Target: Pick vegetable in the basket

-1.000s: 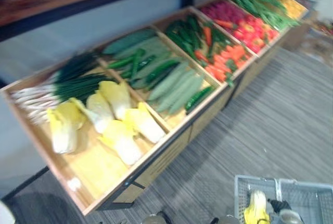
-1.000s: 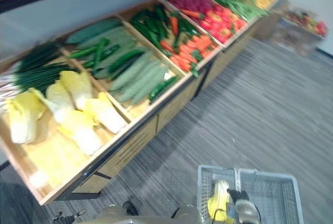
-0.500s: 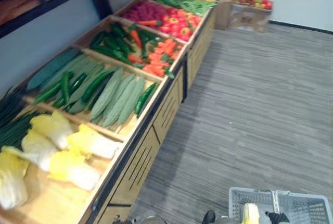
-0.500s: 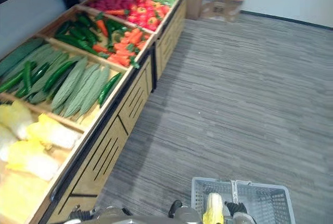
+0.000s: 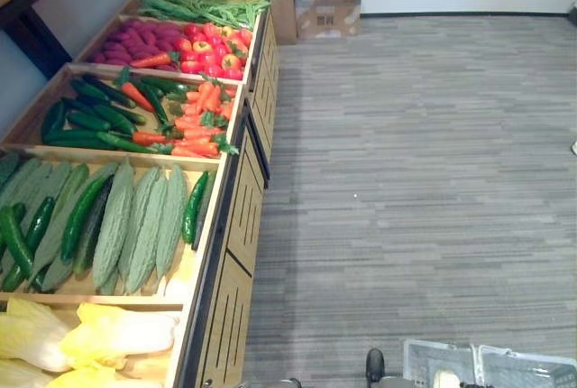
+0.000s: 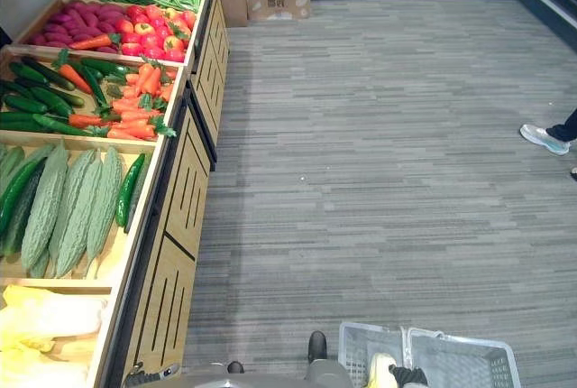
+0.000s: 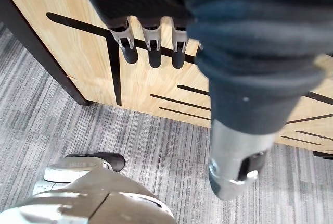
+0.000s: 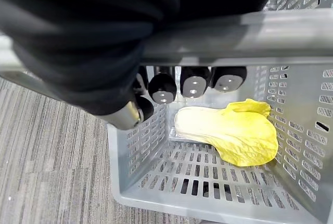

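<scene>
A grey plastic basket [image 8: 136, 146] hangs from my right hand [image 8: 193, 85], whose fingers are curled round its grey handle bar [image 8: 244, 35]. Inside it lies one yellow-white cabbage [image 8: 232, 131]. From the head the basket [image 6: 451, 359] shows at the bottom edge with the cabbage [image 6: 381, 373] in it. My left hand [image 7: 151, 40] hangs with straight fingers, holding nothing, beside the wooden front of the produce stand [image 7: 62, 36]. More yellow cabbages [image 5: 99, 341] lie in the stand's nearest bin.
The long wooden stand [image 5: 236, 226] runs along the left, with bitter gourds [image 5: 135, 226], cucumbers [image 5: 81, 122], carrots [image 5: 198, 122], red peppers [image 5: 207, 45] and green beans [image 5: 194, 4]. A cardboard box of fruit [image 5: 325, 9] stands beyond it. A person's shoe [image 6: 544, 138] shows at far right on the grey floor.
The camera has swung, so the stand has slid to the left and more floor shows. The basket with the cabbage stays at the bottom, still in my right hand.
</scene>
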Controlling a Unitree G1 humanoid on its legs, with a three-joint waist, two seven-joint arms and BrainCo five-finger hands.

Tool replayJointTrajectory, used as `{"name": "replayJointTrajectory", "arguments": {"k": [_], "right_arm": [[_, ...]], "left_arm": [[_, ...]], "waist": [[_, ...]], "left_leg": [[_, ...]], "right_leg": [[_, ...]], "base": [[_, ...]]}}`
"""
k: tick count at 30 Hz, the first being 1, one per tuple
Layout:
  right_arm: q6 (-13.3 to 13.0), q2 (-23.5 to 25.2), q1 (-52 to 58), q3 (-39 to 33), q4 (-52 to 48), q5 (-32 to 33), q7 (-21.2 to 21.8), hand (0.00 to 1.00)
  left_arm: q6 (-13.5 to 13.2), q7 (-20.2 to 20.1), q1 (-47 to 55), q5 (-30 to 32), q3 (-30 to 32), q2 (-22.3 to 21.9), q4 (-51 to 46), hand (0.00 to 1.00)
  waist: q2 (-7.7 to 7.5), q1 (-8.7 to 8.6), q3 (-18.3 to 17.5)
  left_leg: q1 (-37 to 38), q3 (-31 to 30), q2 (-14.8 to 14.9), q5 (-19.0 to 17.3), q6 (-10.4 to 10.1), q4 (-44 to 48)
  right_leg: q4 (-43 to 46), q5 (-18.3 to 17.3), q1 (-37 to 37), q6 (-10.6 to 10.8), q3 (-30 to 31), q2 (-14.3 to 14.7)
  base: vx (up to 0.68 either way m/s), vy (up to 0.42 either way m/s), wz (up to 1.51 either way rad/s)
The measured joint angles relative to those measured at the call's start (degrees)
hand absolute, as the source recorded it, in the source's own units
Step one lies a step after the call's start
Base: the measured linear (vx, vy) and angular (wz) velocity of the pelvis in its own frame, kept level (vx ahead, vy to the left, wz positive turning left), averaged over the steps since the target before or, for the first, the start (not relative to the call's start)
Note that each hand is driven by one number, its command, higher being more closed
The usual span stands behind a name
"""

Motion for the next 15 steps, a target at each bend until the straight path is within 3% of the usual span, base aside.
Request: {"name": "replayJointTrajectory", "arguments": {"k": [8, 13, 15], "right_arm": [[-0.29, 0.66, 1.88, -0.06, -0.54, 0.92, -0.39, 1.0], [-1.37, 1.16, 2.99, -1.17, -0.49, 2.34, -2.32, 1.0], [-1.41, 1.63, 3.16, -1.44, -0.41, 2.48, -2.48, 1.0]], "left_arm": [[0.02, -0.07, -0.27, 2.37, -1.78, -0.46, 0.07, 0.0], [1.47, -2.42, -0.33, 2.27, -3.39, 0.31, 1.1, 0.0], [2.13, -2.33, -0.04, 2.07, -2.91, 0.11, 1.11, 0.0]], "waist": [[-0.15, 0.01, -0.77], [-0.67, -0.49, -0.91], [-0.49, -0.43, -0.78]], "left_leg": [[1.94, 0.09, 0.47, -0.29, 0.16, -2.62], [2.19, 0.69, 0.63, -0.85, -0.32, -2.2], [1.92, 1.7, 1.93, -3.1, -0.54, 1.07]], "right_leg": [[-0.17, 0.14, 1.31, 0.13, -0.36, 0.56], [1.26, 0.04, 0.63, 0.06, 0.44, 0.73], [3.04, -1.37, 0.52, -0.89, 1.11, 1.7]], "base": [[-0.06, -0.013, 0.04], [-0.04, -0.002, -0.09], [0.0, -0.021, -0.23]]}}
